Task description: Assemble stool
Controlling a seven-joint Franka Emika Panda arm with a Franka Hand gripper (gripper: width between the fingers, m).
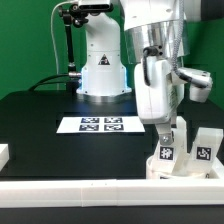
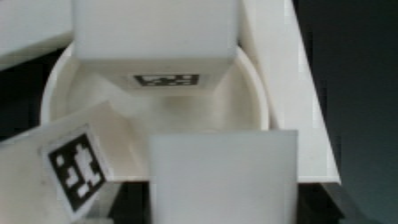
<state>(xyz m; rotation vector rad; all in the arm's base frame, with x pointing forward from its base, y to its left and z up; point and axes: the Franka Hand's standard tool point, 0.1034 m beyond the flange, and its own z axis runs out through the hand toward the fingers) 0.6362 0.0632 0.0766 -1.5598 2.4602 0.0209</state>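
We see the gripper point(image 1: 171, 133) lowered over the stool parts at the table's point(image 1: 40, 120) front edge, toward the exterior view's right, just behind the long white border rail point(image 1: 100, 194). Its fingers point(image 2: 217, 185) are closed on a short blocky leg point(image 2: 164, 45) bearing a black-and-white tag, held upright inside the round rimmed seat disc point(image 2: 267, 100). Another tagged leg point(image 1: 205, 147) stands inside the seat's rim, nearer the right edge. The marker board point(image 1: 100, 124) lies flat near the table's middle, well apart from the stool.
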